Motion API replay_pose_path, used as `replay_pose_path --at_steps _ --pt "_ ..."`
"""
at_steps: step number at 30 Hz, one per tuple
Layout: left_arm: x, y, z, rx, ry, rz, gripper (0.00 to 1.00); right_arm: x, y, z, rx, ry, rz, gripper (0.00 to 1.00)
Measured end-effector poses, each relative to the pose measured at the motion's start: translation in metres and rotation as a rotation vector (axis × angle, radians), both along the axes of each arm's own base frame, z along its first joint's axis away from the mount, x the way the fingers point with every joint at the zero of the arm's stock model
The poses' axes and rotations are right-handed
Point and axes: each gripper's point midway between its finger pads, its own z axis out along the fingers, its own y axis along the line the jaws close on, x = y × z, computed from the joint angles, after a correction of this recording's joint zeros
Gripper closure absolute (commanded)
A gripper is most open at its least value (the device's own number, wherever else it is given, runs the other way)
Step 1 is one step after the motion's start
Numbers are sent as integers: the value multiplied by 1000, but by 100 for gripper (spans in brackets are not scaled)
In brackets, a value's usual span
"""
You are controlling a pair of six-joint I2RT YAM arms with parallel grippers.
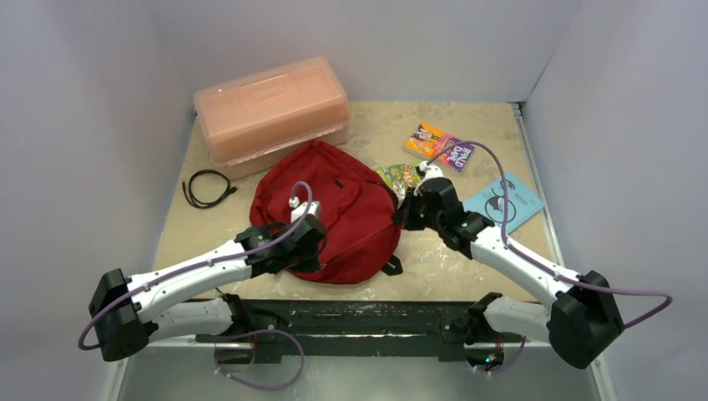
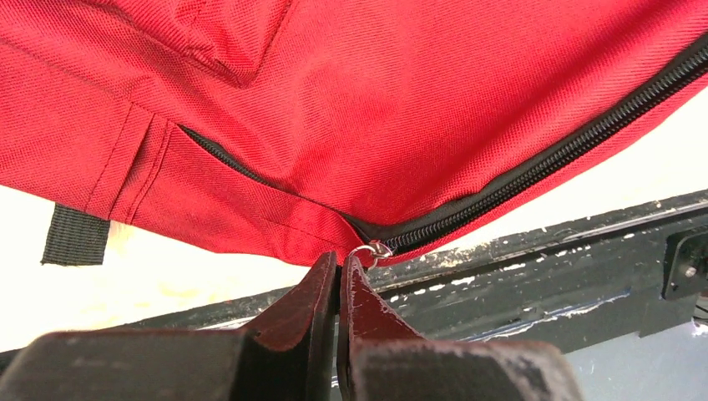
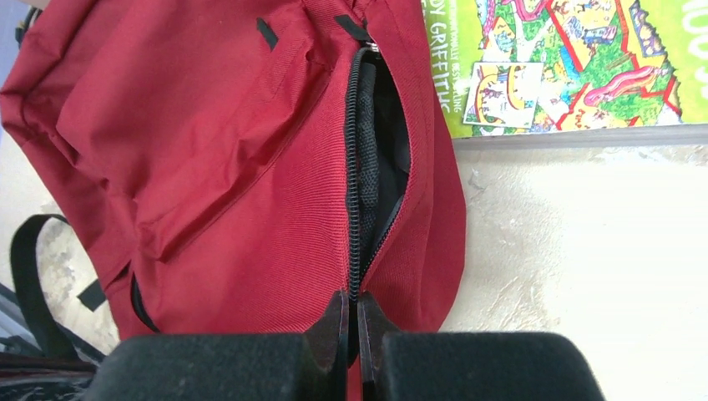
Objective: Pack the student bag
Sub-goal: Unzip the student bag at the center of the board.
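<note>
The dark red student bag [image 1: 342, 209] lies flat in the middle of the table. Its black main zipper [image 3: 357, 150] is partly open and shows a dark lining. My left gripper [image 1: 311, 246] is at the bag's near left edge. In the left wrist view it [image 2: 341, 261] is shut, with the zipper's metal ring [image 2: 374, 251] right at its tips and the pull hidden between the jaws. My right gripper [image 1: 402, 215] is at the bag's right edge. In the right wrist view it [image 3: 351, 299] is shut on the bag at the lower end of the open zipper.
A translucent orange-pink plastic box [image 1: 271, 113] stands at the back left. A black cable [image 1: 207, 188] lies left of the bag. A green book [image 1: 399, 175] touches the bag's right side, a colourful book lies behind it, and a blue book [image 1: 505, 203] lies at right.
</note>
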Motion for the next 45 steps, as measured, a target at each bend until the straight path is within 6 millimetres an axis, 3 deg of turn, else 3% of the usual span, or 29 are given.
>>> replay_pose_path --at_steps 7,10,14,17,20,22,28,32,38,45 --pt "-2 -15 25 -122 -50 -79 100 5 -5 17 -85 -110 102 59" --pt "-1 -24 35 -168 -67 -112 100 6 -11 30 -103 -160 116 49" --pt "4 -35 53 -219 -103 -137 100 -4 -5 65 -96 -282 197 44" --pt "7 -39 62 -246 -134 -147 100 -32 21 95 -44 -403 355 41" --pt "8 -40 67 -262 -149 -150 100 -83 67 125 77 -566 614 40" --pt "8 -39 70 -270 -159 -149 100 -112 84 129 145 -645 743 38" --pt "8 -37 79 -296 -183 -146 100 -148 92 85 146 -767 921 41" --pt "7 -37 82 -305 -189 -147 100 -161 107 71 87 -816 1021 43" --pt "6 -39 82 -311 -183 -153 100 -168 129 38 -110 -862 1104 45" --pt "5 -40 80 -309 -173 -158 100 -158 131 21 -284 -917 1093 43"
